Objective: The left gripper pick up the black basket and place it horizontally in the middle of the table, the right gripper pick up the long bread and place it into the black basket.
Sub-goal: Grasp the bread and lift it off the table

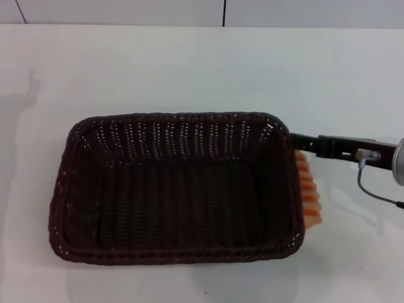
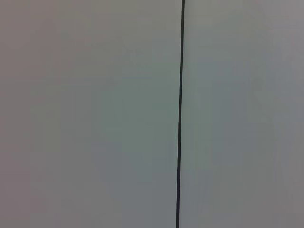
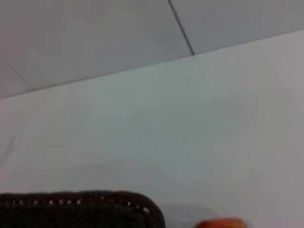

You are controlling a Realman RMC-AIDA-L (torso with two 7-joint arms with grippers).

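Note:
The black basket [image 1: 177, 189] lies lengthwise across the middle of the white table [image 1: 189, 69], open side up and empty. The long bread [image 1: 309, 196] shows as orange-ridged edges just outside the basket's right wall, which hides most of it. My right gripper [image 1: 298, 141] reaches in from the right, its black tip at the basket's far right corner, right over the far end of the bread. The right wrist view shows the basket rim [image 3: 80, 204] and a sliver of the bread [image 3: 221, 223]. My left gripper is out of view.
A grey wall with dark seams [image 1: 224, 12] runs along the table's far edge. The left wrist view shows only that wall and one seam [image 2: 180, 114]. A thin cable [image 1: 372, 192] hangs from the right arm.

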